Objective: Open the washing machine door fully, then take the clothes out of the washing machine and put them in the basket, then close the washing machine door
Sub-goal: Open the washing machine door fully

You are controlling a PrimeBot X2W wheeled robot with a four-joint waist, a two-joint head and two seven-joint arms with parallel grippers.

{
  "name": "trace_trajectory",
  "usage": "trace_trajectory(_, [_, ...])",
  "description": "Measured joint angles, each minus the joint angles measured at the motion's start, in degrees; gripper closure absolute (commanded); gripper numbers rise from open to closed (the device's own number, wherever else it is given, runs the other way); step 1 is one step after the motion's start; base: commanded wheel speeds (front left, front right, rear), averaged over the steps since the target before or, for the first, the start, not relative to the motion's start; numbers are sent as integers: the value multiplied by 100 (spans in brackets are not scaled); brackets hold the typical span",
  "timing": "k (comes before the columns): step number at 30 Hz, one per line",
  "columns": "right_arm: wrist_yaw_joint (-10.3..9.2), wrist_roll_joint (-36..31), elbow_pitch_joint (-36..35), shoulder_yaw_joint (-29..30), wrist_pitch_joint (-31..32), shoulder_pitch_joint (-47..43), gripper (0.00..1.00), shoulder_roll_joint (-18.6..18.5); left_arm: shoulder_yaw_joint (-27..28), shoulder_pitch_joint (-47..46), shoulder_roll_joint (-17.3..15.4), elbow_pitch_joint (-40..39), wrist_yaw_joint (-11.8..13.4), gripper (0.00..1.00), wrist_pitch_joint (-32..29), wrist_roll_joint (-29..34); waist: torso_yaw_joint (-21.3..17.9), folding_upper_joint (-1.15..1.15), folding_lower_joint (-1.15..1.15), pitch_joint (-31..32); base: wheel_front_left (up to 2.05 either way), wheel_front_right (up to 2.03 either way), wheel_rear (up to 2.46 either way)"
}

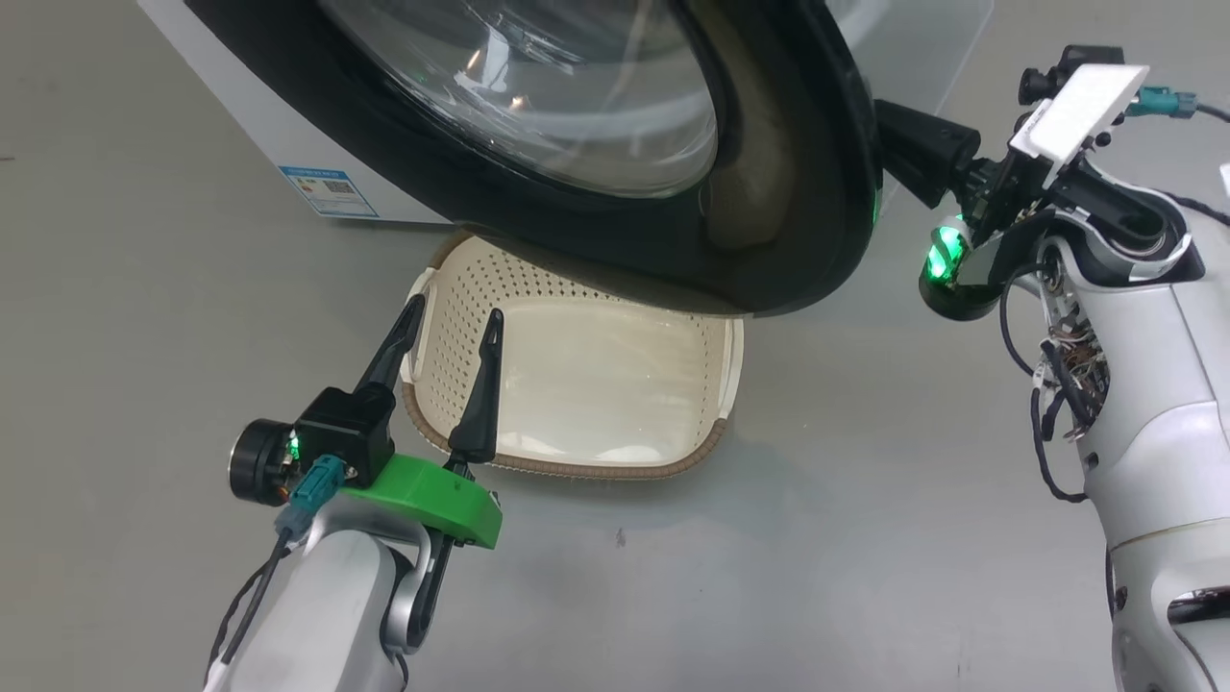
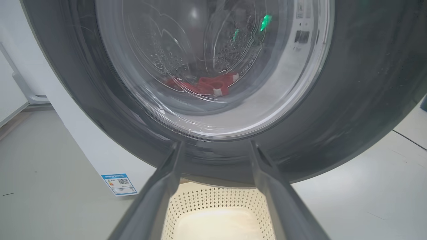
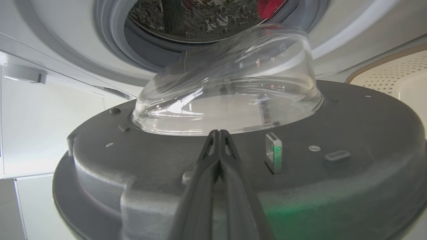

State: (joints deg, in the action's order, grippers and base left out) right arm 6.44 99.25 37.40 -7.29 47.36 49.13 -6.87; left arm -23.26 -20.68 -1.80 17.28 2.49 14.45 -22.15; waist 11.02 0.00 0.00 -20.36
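The step in hand appears to be the first one: swinging the washing machine door (image 1: 817, 192) fully open. In the head view its glossy black ring and bulging glass fill the upper middle of the frame, partly open and overhanging the far end of the basket (image 1: 567, 468), which sits empty on the grey floor at centre frame, just in front of the washing machine (image 1: 279, 135).

In the right wrist view the right tool (image 3: 218, 133) has its two dark fingers pressed together with nothing between them. They lie along the door's grey inner face, tips at the rim of the glass bowl, seemingly touching, which suits pushing, not gripping. The left tool (image 1: 457, 308) is spread wide and holds nothing, hovering above the basket's left rim at the lower left of the head view.

The clothes (image 2: 203, 85) lie inside the drum, red fabric with a small white tag, seen through the glass at the centre of the left wrist view.

The next move likely calls for the door to be pushed further outward until the drum mouth is free. The wide left tool could then reach in for the garments.
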Motion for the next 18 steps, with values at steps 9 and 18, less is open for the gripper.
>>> trace_trajectory(9, [21, 22, 13, -183, 59, -492, 100, 158, 126, 354, -5, 104, 0, 0, 0, 22, -28, 0, 0, 459, 0, 0, 0])
trace_trajectory(18, [49, 57, -98, -258, 75, -930, 100, 238, 127, 599, -9, 224, -27, 0, 0, 116, -55, 0, 0, 862, 0, 0, 0])
